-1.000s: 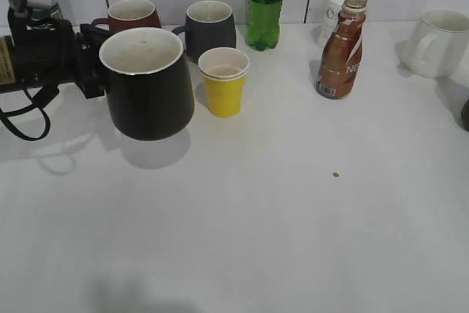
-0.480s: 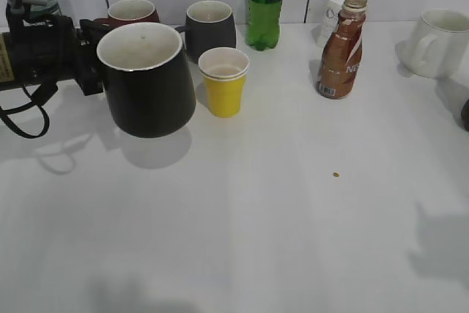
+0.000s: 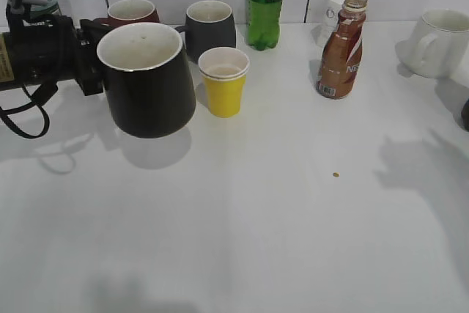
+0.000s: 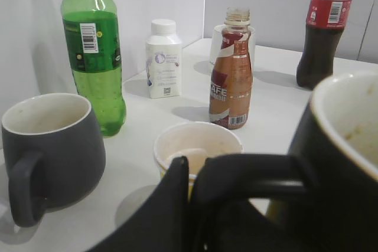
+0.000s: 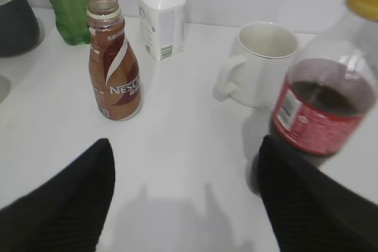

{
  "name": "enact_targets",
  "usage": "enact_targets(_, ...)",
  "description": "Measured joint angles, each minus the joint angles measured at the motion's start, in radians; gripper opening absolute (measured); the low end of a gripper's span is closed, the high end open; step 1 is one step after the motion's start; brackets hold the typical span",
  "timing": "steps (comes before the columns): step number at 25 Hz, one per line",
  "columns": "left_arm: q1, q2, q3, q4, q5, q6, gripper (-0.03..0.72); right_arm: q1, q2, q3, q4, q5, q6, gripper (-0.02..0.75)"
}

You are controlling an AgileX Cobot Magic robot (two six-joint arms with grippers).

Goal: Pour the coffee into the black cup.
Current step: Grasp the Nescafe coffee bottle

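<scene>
The glossy black cup (image 3: 146, 82) with a white inside hangs a little above the table at the left, slightly tilted. My left gripper (image 3: 91, 56) is shut on its loop handle (image 4: 254, 172); the cup's rim fills the right of the left wrist view (image 4: 348, 140). The brown Nescafe coffee bottle (image 3: 341, 49) stands upright and uncapped at the back right, also in the left wrist view (image 4: 231, 78) and the right wrist view (image 5: 113, 63). My right gripper (image 5: 186, 169) is open and empty, short of the bottle; in the exterior view only its shadow shows.
A yellow paper cup (image 3: 223, 82) stands beside the black cup. A dark grey mug (image 3: 210, 28), a maroon mug (image 3: 132, 11) and a green bottle (image 3: 265, 1) stand at the back. A white bottle (image 5: 162, 16), a white mug (image 5: 263, 63) and a cola bottle (image 5: 322, 104) stand at the right.
The black cup has barely moved in the left gripper. A shadow of the right arm has spread in from the right edge over the table.
</scene>
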Motion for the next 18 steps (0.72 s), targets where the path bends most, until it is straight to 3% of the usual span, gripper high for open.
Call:
enact_targets(10, 0.0, 0.0, 0.0, 0.001, 0.0, 0.0, 0.042, 0.21, 0.306, 0.016, 0.003, -0.441, -0.004, 0.589)
enact_targets(18, 0.0, 0.0, 0.0, 0.001, 0.0, 0.0, 0.042, 0.243, 0.514, 0.016, -0.007, -0.665, 0.184, 0.589)
